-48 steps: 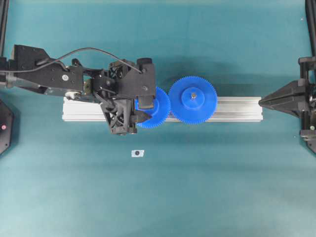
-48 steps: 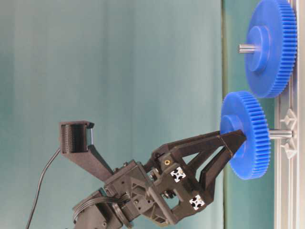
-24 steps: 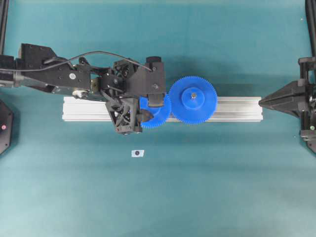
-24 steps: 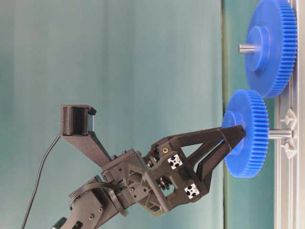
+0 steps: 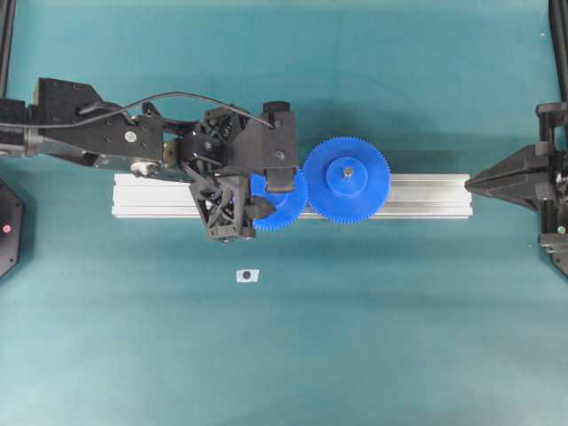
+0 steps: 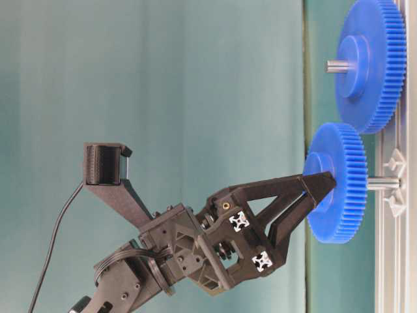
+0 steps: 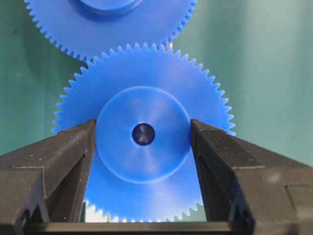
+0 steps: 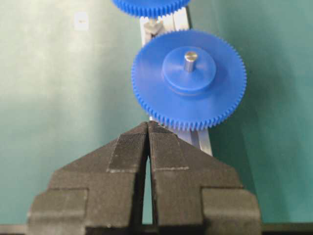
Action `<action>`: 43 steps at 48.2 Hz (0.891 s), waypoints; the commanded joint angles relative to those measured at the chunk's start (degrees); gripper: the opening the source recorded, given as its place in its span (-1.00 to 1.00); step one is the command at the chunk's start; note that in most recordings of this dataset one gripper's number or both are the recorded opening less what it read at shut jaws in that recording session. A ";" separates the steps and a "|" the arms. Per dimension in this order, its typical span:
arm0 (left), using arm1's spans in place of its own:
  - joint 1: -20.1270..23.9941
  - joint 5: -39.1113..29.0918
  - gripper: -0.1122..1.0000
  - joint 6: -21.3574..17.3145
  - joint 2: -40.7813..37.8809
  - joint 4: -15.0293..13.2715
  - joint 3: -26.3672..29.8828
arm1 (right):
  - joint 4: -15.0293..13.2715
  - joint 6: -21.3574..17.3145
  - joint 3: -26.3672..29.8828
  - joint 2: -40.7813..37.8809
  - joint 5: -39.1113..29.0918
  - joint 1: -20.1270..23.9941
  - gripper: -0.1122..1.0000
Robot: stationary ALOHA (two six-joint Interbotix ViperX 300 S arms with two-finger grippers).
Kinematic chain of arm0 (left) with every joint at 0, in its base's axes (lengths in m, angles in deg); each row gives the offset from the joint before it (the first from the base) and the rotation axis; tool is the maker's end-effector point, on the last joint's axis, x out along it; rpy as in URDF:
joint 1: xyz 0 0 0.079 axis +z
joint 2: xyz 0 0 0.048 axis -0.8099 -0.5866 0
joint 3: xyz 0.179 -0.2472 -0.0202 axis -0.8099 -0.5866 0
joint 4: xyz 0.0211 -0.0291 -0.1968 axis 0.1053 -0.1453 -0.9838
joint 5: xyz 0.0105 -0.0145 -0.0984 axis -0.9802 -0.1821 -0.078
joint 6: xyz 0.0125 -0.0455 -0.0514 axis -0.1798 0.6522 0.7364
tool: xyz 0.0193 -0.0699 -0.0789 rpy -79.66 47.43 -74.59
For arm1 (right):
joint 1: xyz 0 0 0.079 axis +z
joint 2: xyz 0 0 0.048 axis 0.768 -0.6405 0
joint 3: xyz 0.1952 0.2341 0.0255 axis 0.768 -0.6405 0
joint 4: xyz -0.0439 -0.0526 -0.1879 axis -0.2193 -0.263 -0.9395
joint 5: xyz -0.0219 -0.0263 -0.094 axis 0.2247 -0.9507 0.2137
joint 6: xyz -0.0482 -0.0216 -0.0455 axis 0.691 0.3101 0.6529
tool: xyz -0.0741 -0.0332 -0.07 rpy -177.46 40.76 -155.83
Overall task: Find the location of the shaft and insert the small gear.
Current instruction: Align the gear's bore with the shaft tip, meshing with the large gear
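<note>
Left gripper (image 7: 143,142) is clamped on the raised hub of the small gear (image 7: 146,98), one black finger (image 7: 58,161) on each side of the hub, both touching it; dark centre hole faces the wrist camera. From overhead, the small gear (image 5: 286,206) sits over the aluminium rail (image 5: 426,197), mostly hidden under the left gripper (image 5: 264,197), its teeth touching or meshing with the big gear (image 5: 347,179) just to its right. Side view: the small gear (image 6: 342,195) is on a silver pin (image 6: 383,184) sticking out of the rail (image 6: 391,261), with a gap between the gear and the rail, so not pushed fully down; fingertips (image 6: 319,186) are on the hub. The big gear (image 6: 374,65) is further along the rail with its own pin through the centre. Small pale tag with a dark dot (image 5: 247,275) lies on the teal table (image 5: 399,337) just below the rail, apart from everything; too small to tell what it is. Right gripper (image 8: 148,128) is closed, fingers pressed together, holding nothing, parked at the right edge of the table (image 5: 497,180) pointing at the end of the rail, well apart from the big gear (image 8: 189,78).
</note>
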 commanded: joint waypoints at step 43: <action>0.18 -2.11 0.62 0.35 0.88 0.26 2.46 | 0.09 -0.53 0.44 -0.26 0.62 -0.18 -0.70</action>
